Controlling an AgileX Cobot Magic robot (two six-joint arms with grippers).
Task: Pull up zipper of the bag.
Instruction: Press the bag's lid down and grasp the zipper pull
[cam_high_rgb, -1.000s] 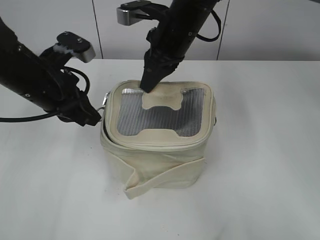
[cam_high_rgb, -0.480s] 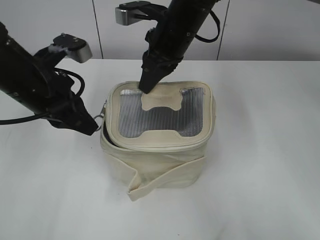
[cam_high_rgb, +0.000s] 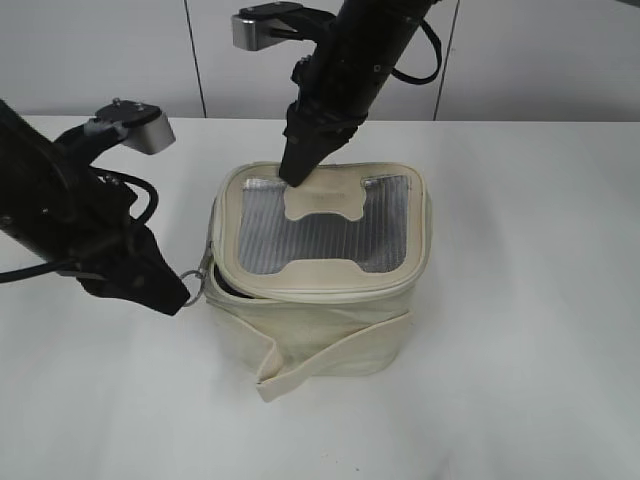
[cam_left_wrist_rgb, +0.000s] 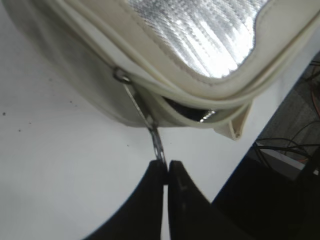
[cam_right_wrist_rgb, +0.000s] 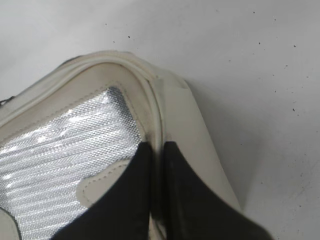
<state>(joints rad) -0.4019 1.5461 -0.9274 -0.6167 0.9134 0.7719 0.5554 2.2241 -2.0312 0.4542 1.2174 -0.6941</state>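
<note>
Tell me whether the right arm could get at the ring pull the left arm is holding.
Probably not: the right gripper is pressed shut on the bag lid's far edge, and the left gripper already covers the ring pull.

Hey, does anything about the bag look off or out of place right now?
Yes: the bag's lid gapes at its front-left corner, a dark slit where the zipper is not closed. The cream strap hangs slack and askew across the front. The left gripper pinches the ring pull; nothing looks damaged.
</note>
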